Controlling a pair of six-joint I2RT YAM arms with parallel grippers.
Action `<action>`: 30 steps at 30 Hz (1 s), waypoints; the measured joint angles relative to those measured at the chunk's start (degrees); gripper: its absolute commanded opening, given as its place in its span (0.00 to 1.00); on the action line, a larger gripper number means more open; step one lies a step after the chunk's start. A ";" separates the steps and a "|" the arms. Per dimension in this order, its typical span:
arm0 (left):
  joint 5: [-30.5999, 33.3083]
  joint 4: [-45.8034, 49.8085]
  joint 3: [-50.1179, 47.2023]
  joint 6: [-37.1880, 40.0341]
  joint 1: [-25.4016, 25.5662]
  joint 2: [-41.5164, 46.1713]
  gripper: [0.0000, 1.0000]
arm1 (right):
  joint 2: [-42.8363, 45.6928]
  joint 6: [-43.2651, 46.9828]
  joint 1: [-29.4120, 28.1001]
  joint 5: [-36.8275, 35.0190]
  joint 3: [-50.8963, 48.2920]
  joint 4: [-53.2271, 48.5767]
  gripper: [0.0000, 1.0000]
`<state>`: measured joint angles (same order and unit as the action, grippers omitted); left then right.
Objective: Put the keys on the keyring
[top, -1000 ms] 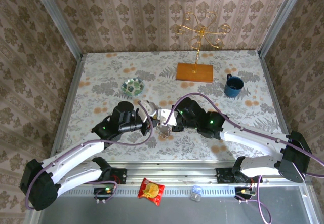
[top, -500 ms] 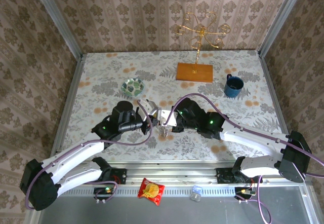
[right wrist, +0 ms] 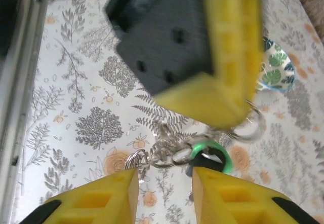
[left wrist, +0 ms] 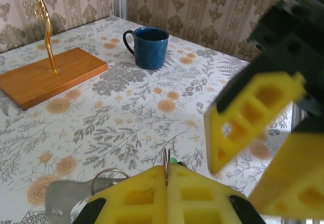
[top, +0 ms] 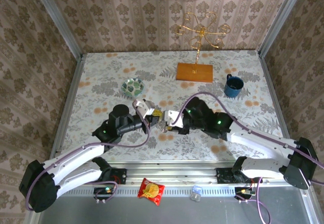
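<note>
My left gripper (top: 154,115) (left wrist: 166,176) is shut on a thin metal ring of the keyring (left wrist: 166,159), seen edge-on between its yellow pads. A second ring and the grey strap (left wrist: 63,202) lie just left of it. In the right wrist view the silver keys (right wrist: 161,154) and the bright green-rimmed piece (right wrist: 210,150) hang in a cluster under the left gripper's finger (right wrist: 230,57). My right gripper (top: 170,121) (right wrist: 164,183) stands open just short of the cluster, nothing between its fingers. In the top view the keys (top: 163,128) sit between the two grippers.
A patterned green-white bowl (top: 133,87) (right wrist: 276,67) stands behind the left gripper. A wooden base with a gold stand (top: 195,72) and a blue mug (top: 234,85) are at the back right. A snack packet (top: 151,190) lies on the front rail.
The right gripper has drawn back to the right, away from the left gripper, leaving a gap with the keys in it. The left gripper has risen slightly.
</note>
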<state>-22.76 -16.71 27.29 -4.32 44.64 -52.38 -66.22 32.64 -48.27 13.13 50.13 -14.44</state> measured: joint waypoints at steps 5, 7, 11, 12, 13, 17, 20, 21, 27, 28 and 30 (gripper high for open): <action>-1.88 -4.48 -2.99 0.92 -0.04 0.26 0.00 | 2.43 -5.42 7.78 9.27 -0.15 0.68 0.33; -3.23 -6.43 -4.26 1.88 -0.04 0.26 0.00 | 2.54 -7.45 8.55 12.20 -1.07 3.32 0.32; -6.38 -9.60 -6.05 4.26 -0.04 0.26 0.00 | 1.90 -9.31 8.70 16.06 -2.36 5.90 0.32; -7.13 -10.34 -6.38 4.90 -0.04 0.26 0.00 | 1.44 -9.27 8.70 17.20 -2.36 6.56 0.32; -7.74 -11.10 -6.71 5.49 -0.04 0.26 0.00 | 0.98 -9.27 8.70 18.21 -2.38 7.04 0.32; -9.42 -13.46 -7.63 6.64 -0.04 0.26 0.00 | 0.33 -9.27 8.70 20.61 -2.84 8.28 0.31; -10.21 -14.64 -8.04 7.15 -0.04 0.26 0.00 | -0.09 -9.27 8.70 22.36 -2.99 8.68 0.29; -10.40 -14.86 -8.09 7.19 -0.04 0.26 0.00 | -0.26 -9.27 8.70 22.99 -2.99 8.72 0.28; -11.63 -17.33 -8.15 7.39 -0.04 -0.72 0.00 | -1.44 -10.10 8.70 24.30 -3.69 10.08 0.19; -11.82 -17.68 -8.15 7.39 -0.04 -0.96 0.00 | -1.66 -10.32 8.70 24.37 -3.78 10.16 0.17; -12.44 -18.25 -8.15 7.39 -0.04 -1.42 0.00 | -2.03 -10.75 8.70 24.63 -3.82 10.45 0.13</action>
<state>-35.20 -34.96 19.14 3.07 44.60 -53.80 -68.25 21.89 -39.57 37.76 46.30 -3.99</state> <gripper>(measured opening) 0.056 0.165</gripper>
